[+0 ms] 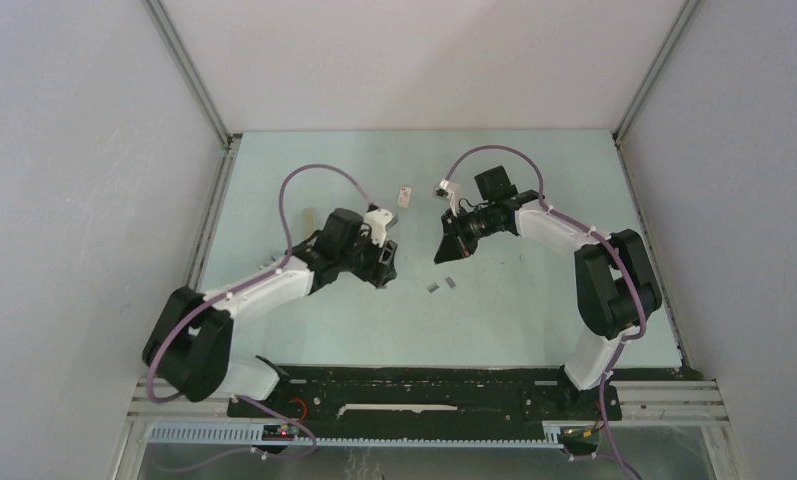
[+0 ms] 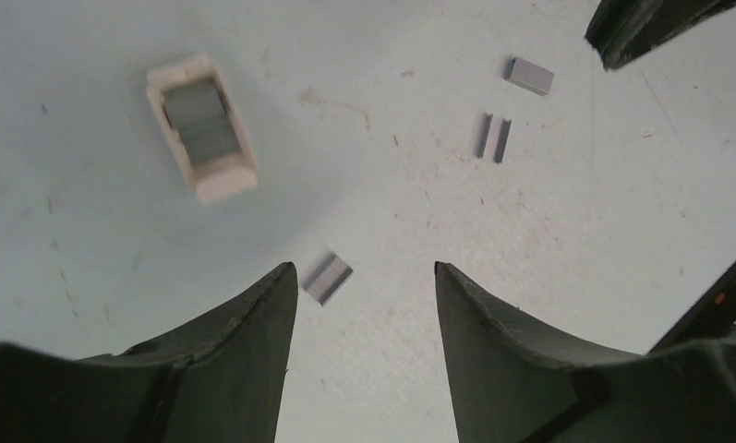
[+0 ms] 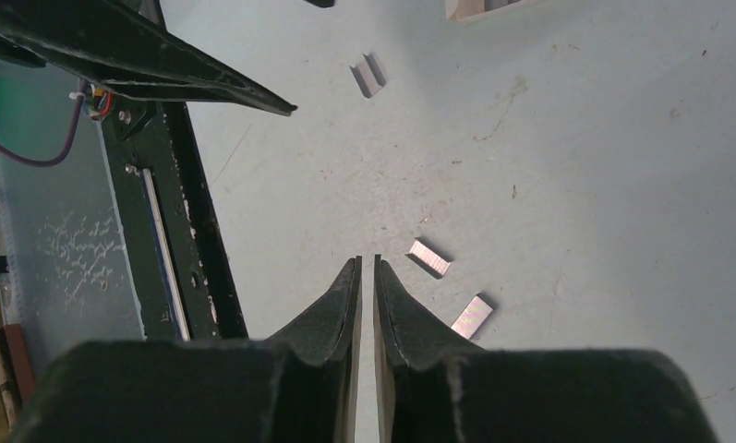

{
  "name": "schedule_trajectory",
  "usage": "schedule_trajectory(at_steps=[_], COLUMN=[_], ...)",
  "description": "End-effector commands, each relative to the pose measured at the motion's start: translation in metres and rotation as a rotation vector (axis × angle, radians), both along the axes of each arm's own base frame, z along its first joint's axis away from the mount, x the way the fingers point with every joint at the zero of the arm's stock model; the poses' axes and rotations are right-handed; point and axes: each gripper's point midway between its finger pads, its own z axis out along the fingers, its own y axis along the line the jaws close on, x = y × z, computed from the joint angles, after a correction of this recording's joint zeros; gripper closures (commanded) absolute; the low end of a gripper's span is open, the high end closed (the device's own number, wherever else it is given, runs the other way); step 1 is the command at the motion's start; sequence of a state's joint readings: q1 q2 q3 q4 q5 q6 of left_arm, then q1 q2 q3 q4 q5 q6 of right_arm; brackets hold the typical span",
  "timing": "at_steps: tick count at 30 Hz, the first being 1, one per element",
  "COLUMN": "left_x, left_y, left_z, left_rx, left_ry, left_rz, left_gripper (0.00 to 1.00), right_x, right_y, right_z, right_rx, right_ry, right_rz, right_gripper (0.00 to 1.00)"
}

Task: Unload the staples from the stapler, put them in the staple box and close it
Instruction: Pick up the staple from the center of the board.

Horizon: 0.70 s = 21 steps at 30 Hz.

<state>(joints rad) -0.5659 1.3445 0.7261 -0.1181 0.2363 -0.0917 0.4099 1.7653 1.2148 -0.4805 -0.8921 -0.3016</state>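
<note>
On the worktop [image 1: 534, 200], in the middle between the two arms, the staples [image 2: 493, 138] lie loose in tiny grey bits. One strip [image 2: 328, 278] sits just beside a finger of the left claw [image 2: 364, 269]. The others lie a bit to the right, close to the right claw [image 3: 366, 260]. A small white box [image 2: 202, 125] lies farther back. The left claw is wide and holds nothing. The right claw is almost pinched together, and I see nothing in it. I cannot tell for sure where the stapler is.

What could go wrong? The bits are thin and flat, so a finger could slide over one and push it away. A hard pinch could snap a strip into smaller bits. If the left claw comes down here, one finger could land on the strip and flick it off. The two claws are close, so they could bump each other
</note>
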Motion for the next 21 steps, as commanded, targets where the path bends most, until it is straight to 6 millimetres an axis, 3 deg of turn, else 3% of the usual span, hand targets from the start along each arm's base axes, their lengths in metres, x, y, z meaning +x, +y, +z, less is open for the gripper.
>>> schedule_trajectory(at_steps=[1, 10, 15, 21], left_x=[0.009, 0.010, 0.014, 0.011], left_y=[-0.003, 0.014, 0.019, 0.019], left_z=[0.005, -0.016, -0.014, -0.013], left_rx=[0.177, 0.487, 0.542, 0.545], left_ry=[-0.033, 0.044, -0.016, -0.067], left_rz=[-0.200, -0.274, -0.306, -0.391], left_gripper=[0.37, 0.39, 0.39, 0.39], right_x=[0.006, 0.022, 0.028, 0.027], right_y=[0.000, -0.028, -0.046, -0.051], right_z=[0.029, 0.040, 0.040, 0.037], right_rx=[0.073, 0.091, 0.100, 0.103], right_ry=[-0.076, -0.090, -0.091, -0.084], right_rz=[0.014, -0.054, -0.097, -0.102], right_gripper=[0.83, 0.83, 0.83, 0.83])
